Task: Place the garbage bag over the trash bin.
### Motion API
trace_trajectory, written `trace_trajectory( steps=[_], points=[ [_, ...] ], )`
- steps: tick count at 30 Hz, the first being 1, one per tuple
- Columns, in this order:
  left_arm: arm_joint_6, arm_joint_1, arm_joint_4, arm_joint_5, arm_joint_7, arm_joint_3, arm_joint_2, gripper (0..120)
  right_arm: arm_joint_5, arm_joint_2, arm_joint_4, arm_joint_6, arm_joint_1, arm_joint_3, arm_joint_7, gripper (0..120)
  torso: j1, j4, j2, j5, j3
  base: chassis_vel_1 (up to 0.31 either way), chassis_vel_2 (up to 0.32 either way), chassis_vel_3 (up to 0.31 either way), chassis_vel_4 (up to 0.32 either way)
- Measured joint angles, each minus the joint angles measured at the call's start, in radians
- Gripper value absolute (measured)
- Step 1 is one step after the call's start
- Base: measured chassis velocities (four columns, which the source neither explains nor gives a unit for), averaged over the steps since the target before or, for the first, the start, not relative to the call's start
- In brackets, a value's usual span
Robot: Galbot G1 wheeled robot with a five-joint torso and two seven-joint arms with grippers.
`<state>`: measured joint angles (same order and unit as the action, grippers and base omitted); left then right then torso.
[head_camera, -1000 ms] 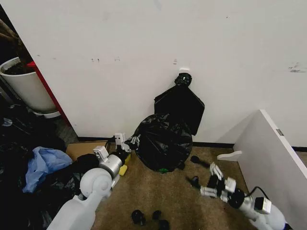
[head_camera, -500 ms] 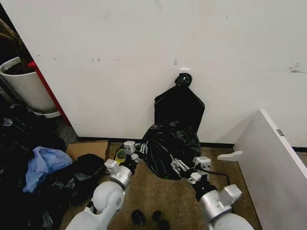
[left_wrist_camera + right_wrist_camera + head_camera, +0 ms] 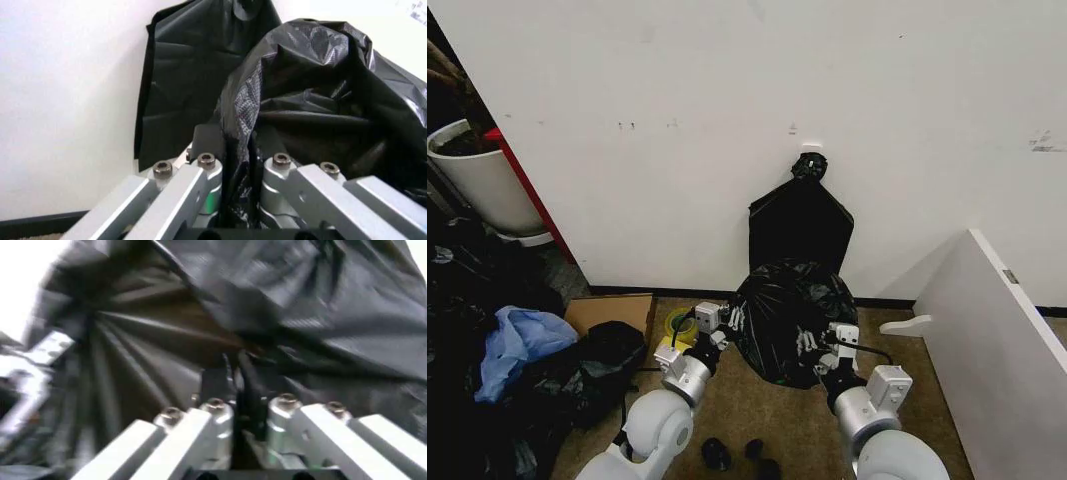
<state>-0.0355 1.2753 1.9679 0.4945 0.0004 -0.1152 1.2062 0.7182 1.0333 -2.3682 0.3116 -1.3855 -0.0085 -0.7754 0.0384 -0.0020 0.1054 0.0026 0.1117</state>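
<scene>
Silver-grey jointed arms, white rounded shells, black cables, hex-screwed aluminium jaws.

Two robot grippers show: the left gripper point(image 3: 730, 322) and the right gripper point(image 3: 807, 345). There is one glossy wrinkled black garbage bag point(image 3: 785, 320), one flat black bag with a knotted top point(image 3: 800, 225), one large white planter pot point(image 3: 482, 185), one blue cloth point(image 3: 517, 343) and one brown cardboard piece point(image 3: 607, 313).

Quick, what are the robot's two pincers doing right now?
Left pincer: shut on the garbage bag.
Right pincer: shut on the garbage bag too.
</scene>
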Motion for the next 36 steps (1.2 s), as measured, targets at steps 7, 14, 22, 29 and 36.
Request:
trace_trajectory(
  steps=[7,14,22,29,36],
  points=[
    [-0.033,0.026,0.002,-0.028,0.021,0.010,0.009,5,0.003,0.037,0.109,0.024,0.083,-0.021,-0.066,0,0.000,0.0000,0.000,0.0000,0.000,0.000,0.000,0.000,0.000],
    [-0.058,0.042,-0.003,-0.071,0.031,0.018,0.014,5,0.014,0.086,0.236,0.039,0.204,-0.046,-0.101,0,0.000,0.0001,0.000,0.0000,0.000,0.000,0.000,0.000,0.000],
    [-0.074,0.045,-0.014,-0.085,0.043,0.018,0.006,5,0.064,0.119,0.351,0.067,0.305,-0.050,-0.117,0,0.000,0.0001,0.000,-0.0001,0.000,0.000,0.000,0.000,0.000],
    [-0.075,0.031,-0.025,-0.085,0.043,0.030,0.010,5,0.146,0.117,0.371,0.104,0.317,-0.076,-0.017,0,0.000,0.0000,0.000,-0.0001,0.000,0.000,0.000,0.000,0.000],
    [-0.076,0.023,-0.028,-0.079,0.044,0.046,0.016,5,0.144,0.147,0.460,0.128,0.346,-0.114,0.053,0,0.000,0.0001,0.000,0.0001,0.000,0.000,0.000,0.000,0.000]
  ],
)
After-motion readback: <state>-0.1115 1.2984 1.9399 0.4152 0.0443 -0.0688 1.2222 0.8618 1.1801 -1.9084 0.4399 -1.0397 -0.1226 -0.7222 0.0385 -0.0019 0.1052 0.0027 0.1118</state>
